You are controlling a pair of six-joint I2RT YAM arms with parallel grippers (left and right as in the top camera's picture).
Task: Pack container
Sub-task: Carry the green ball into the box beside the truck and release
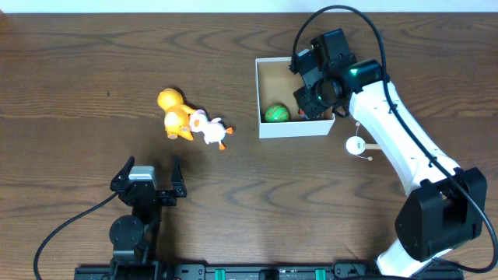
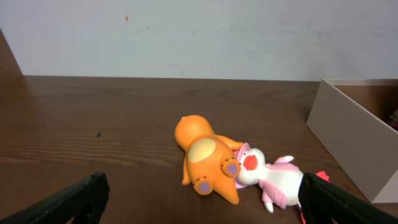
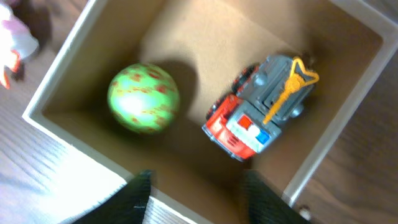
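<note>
The container (image 1: 268, 128) is a white-walled box with a brown inside, right of the table's middle. It holds a green ball (image 1: 276, 113) and a red and grey toy truck (image 3: 261, 109); the ball also shows in the right wrist view (image 3: 143, 98). My right gripper (image 3: 199, 196) hovers open and empty over the box (image 3: 59, 102). An orange plush (image 1: 174, 113) and a white and pink plush (image 1: 210, 131) lie touching, left of the box. My left gripper (image 1: 148, 183) is open and empty near the front edge, with both plushes (image 2: 205, 155) (image 2: 267, 177) ahead of it.
A small white round object on a stick (image 1: 356, 145) lies just right of the box. The box wall (image 2: 345, 137) shows at the right of the left wrist view. A pale wall runs behind the table's far edge.
</note>
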